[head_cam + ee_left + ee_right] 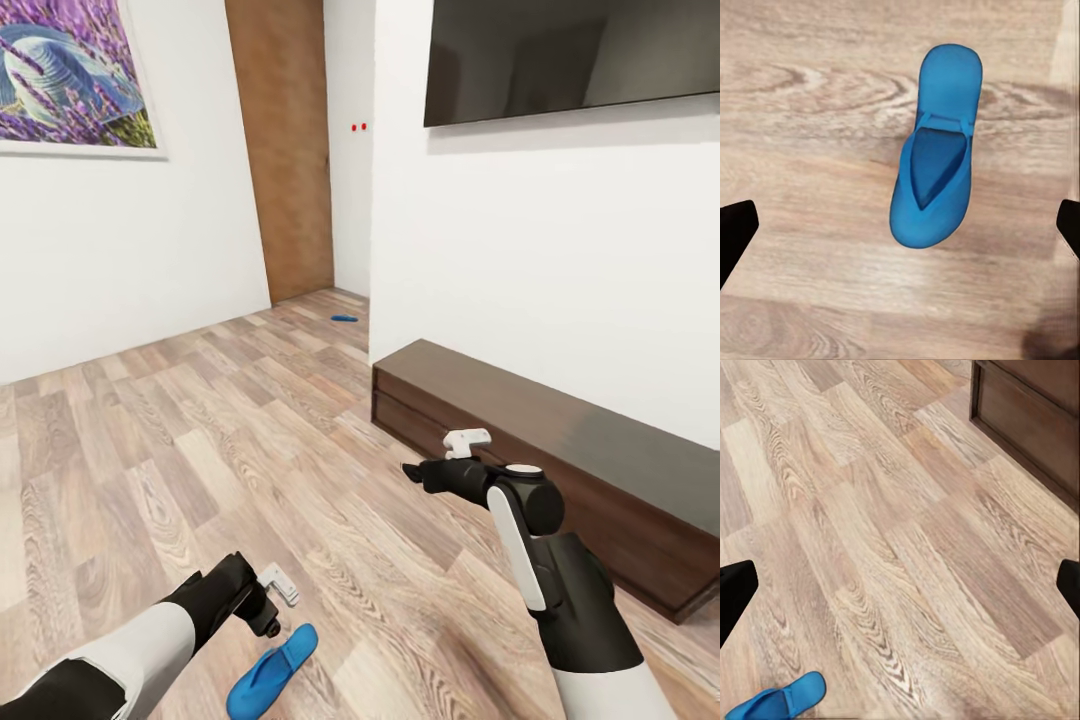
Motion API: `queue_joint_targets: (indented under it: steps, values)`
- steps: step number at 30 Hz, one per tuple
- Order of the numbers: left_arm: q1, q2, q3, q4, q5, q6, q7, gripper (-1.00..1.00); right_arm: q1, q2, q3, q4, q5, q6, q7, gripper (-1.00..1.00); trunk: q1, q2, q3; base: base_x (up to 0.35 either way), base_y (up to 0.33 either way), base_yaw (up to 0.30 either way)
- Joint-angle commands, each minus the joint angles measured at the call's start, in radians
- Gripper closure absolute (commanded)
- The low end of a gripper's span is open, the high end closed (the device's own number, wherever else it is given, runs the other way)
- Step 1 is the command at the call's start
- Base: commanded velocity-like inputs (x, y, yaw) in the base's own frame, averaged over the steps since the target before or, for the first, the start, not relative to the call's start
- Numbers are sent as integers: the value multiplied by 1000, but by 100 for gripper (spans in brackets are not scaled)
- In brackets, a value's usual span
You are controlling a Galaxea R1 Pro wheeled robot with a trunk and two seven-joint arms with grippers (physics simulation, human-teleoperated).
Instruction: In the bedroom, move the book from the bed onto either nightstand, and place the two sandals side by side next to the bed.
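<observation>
Right under the head camera, a flat bright blue sandal is seen lying on the brown wood-plank floor, just beside the left tool, which hangs over it. From the left wrist, that sandal is framed between the two dark fingertips, which are spread wide apart with nothing held. The right tool is held out over bare planks; its fingers are likewise set apart and empty, with the near sandal glimpsed at the frame's edge. The step in hand is judged to be the pickup of this first sandal: a descent would be called for, the jaws brought down around the sole, then closed. A second blue sandal is spotted far off on the floor near the wooden door, well apart from the first. A long glossy dark-brown low cabinet runs along the white wall below a dark wall-mounted screen; a purple framed picture hangs to the left. Nothing is seen blocking the grasp.
</observation>
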Motion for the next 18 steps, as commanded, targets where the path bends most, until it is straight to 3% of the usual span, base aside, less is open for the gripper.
queue_joint_targets:
  steps: [1,8,18]
  values:
    - [0,0,2,-3,-10,4,-8,-100,-1,0,0,0,-1,4,2,-100,0,-1,-5,1,1,-261]
    - [3,2,1,-2,-16,3,-8,-100,0,0,1,-1,-1,4,2,-100,3,-2,-32,1,1,-205]
    - [5,9,3,-2,-19,-8,-5,-100,1,-1,3,0,-1,4,2,-100,8,-5,-71,0,0,-40]
